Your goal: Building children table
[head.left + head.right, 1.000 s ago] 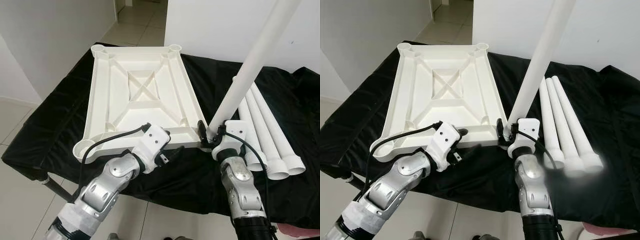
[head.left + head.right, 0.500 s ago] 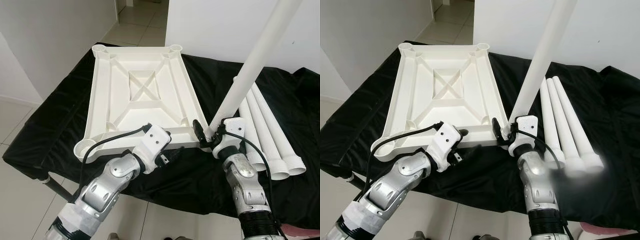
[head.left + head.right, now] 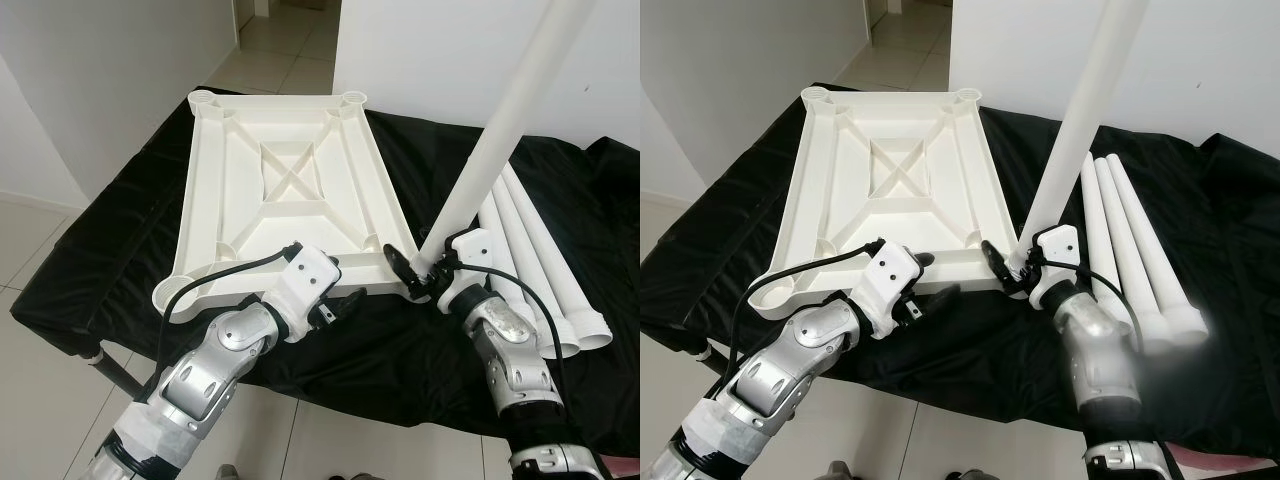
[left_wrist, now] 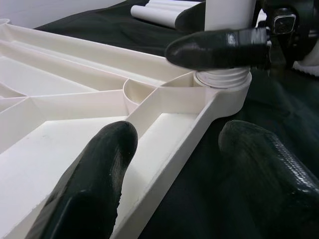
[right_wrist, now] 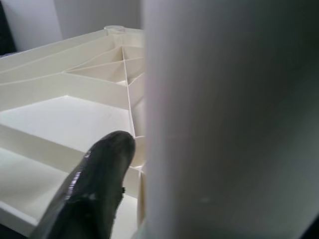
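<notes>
Surface: black cloth [image 3: 120, 230] covers a low table standing on pale floor tiles [image 3: 30, 240], with white walls behind.
Head views, tabletop: white tabletop panel [image 3: 285, 195] lies upside down on the cloth, ribbed underside up, a round leg socket at each corner.
Head views, sockets: far sockets [image 3: 204, 98] and the near left socket are open and hold nothing; the near right socket carries the upright leg.
Head views, upright leg: white leg tube [image 3: 500, 120] rises tilted from the near right corner toward the top of the picture.
Head views, spare legs: three more leg tubes [image 3: 1130, 250] lie side by side on the cloth to the right of the panel.
Head views, right gripper: right gripper [image 3: 425, 272] is open around the upright leg near its base.
Head views, left gripper: left gripper [image 3: 345, 303] sits at the panel's near edge.
Left wrist view: left gripper's fingers [image 4: 94, 184] are spread apart, one over the panel's rim and one over the cloth; the leg's threaded end [image 4: 222, 77] stands in the corner socket.
Right wrist view: one black finger [image 5: 94, 184] stands apart from the leg tube, with the ribbed panel behind.
Change: since a second ago the right forearm has swung outward to the right, and the whole head view has shifted slightly; the leg remains at the same corner.
</notes>
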You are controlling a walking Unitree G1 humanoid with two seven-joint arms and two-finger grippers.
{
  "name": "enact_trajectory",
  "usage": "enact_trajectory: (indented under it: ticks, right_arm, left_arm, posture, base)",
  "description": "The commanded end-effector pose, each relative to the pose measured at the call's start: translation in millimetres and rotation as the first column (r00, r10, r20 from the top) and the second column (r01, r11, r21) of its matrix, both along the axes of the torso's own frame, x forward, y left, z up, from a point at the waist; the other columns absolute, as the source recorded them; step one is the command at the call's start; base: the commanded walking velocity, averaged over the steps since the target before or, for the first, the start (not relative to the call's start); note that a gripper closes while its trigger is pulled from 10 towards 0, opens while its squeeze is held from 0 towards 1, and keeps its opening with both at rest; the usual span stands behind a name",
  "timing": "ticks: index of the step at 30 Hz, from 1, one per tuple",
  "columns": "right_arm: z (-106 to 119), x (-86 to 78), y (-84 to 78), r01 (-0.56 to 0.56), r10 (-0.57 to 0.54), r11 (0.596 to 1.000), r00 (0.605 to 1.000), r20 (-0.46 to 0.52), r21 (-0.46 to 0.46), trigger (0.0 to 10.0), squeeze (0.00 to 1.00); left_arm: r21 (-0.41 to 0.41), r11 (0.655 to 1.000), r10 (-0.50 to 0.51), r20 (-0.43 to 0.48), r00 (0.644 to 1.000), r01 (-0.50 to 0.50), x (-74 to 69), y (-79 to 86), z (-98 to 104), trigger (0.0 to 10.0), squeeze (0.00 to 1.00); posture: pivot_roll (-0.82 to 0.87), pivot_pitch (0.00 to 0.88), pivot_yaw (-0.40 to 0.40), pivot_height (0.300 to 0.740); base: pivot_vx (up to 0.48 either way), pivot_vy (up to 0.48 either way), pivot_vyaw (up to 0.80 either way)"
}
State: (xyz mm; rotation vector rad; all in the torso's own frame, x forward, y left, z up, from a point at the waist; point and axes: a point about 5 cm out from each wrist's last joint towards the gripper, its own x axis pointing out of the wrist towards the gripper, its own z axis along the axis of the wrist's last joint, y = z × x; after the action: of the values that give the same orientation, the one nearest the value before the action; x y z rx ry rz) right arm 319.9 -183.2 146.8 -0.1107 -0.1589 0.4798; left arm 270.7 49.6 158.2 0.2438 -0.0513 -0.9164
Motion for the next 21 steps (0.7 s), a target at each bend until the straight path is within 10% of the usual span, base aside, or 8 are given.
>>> enact_trajectory:
  ticks: [1, 11, 12, 21]
  right_arm:
    - [-1, 1.2, -1.9, -0.016, 0.016, 1.000, 1.000, -0.002, -0.003, 0.2, 0.00]
    - [-7, 2.3, -7.8, -0.015, 0.015, 0.999, 0.999, -0.029, 0.028, 0.0, 0.00]
    - [-8, 1.3, -7.1, -0.010, 0.011, 0.999, 0.999, -0.033, 0.043, 10.0, 0.00]
    - [-11, -0.2, 3.2, 0.119, -0.114, 0.990, 0.991, -0.066, 0.073, 10.0, 0.00]
  left_arm:
    - [0.027, 0.993, -0.112, -0.021, 0.994, 0.112, -4.2, -4.6, -2, 10.0, 0.00]
    - [0.025, 0.993, -0.116, -0.011, 0.993, 0.116, -2.0, -6.6, -1, 10.0, 0.00]
    - [0.024, 0.993, -0.118, -0.011, 0.993, 0.119, -2.3, -7.3, -1, 10.0, 0.00]
    - [0.027, 0.993, -0.113, -0.012, 0.994, 0.113, -1.2, -6.6, -2, 10.0, 0.00]
  posture:
    - [0.03, 0.062, -0.033, 0.740]
    - [0.02, 0.051, -0.029, 0.740]
    - [0.02, 0.050, -0.029, 0.740]
    - [0.02, 0.059, -0.041, 0.740]
  base:
    - [0.000, 0.000, 0.00]
    - [0.000, 0.000, 0.00]
    - [0.000, 0.000, 0.00]
    - [0.000, 0.000, 0.00]
